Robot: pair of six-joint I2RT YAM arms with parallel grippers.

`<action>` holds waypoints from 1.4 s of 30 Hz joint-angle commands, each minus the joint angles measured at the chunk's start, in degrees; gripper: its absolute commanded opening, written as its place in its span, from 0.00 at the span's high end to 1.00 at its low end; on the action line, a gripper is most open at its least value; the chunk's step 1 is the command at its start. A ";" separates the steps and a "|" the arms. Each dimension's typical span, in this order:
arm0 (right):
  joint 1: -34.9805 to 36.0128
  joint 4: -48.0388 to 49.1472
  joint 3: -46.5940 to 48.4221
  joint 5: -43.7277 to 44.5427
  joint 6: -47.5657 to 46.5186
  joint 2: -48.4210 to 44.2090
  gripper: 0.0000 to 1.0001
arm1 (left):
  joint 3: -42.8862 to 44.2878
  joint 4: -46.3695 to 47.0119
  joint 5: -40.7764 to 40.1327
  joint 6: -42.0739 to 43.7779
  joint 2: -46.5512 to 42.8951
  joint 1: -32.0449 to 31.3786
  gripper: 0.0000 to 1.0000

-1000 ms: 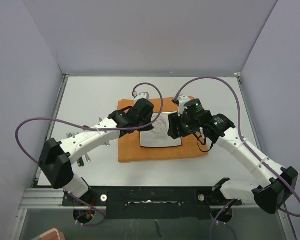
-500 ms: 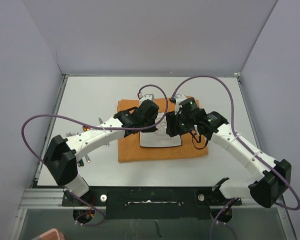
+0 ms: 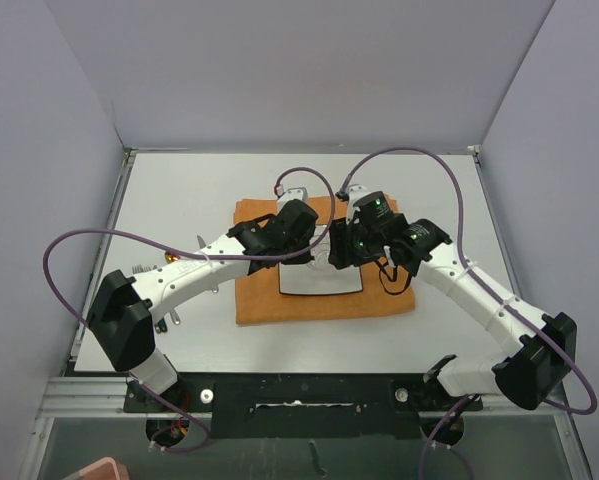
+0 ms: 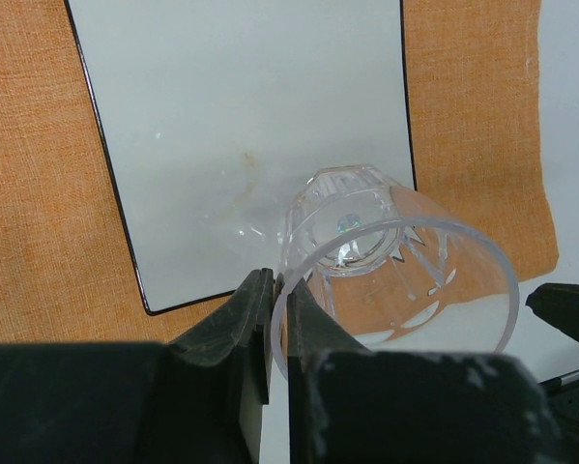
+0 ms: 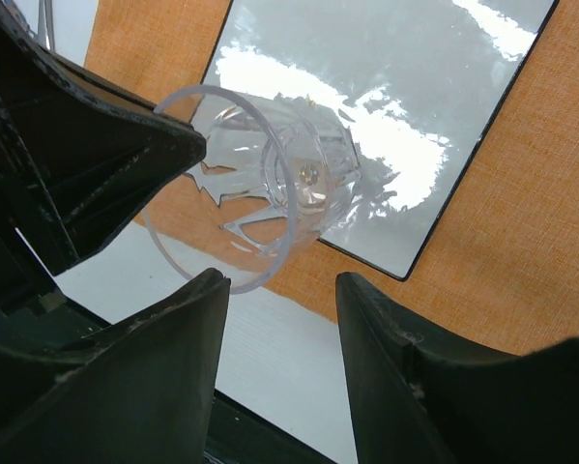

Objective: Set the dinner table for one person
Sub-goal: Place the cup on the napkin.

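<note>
A clear cut-glass tumbler (image 4: pixel 386 251) hangs tilted on its side above the square white plate (image 4: pixel 241 116) and the orange mat (image 4: pixel 38 193). My left gripper (image 4: pixel 279 285) is shut on its rim, one finger inside and one outside. In the right wrist view the tumbler (image 5: pixel 270 184) lies just ahead of my right gripper (image 5: pixel 279 280), which is open; its left finger is close under the rim. From above, both grippers meet over the plate (image 3: pixel 319 282) on the dinner table (image 3: pixel 179 190), the left gripper (image 3: pixel 314 250) facing the right gripper (image 3: pixel 339 255).
The orange mat (image 3: pixel 264 300) lies mid-table with the plate on it. Some cutlery (image 3: pixel 169 320) lies left of the mat, partly hidden under the left arm. Purple cables loop above both arms. Walls close the table on three sides.
The right arm has moved left, bringing its gripper up to the tumbler, with its jaws slightly narrower. The left arm shifted a little right early on, then held still with the glass.
</note>
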 commanded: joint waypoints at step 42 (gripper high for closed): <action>-2.08 8.17 -3.55 10.84 -1.81 0.75 1.00 | 7.67 6.33 -5.89 12.09 -12.05 -1.94 0.37</action>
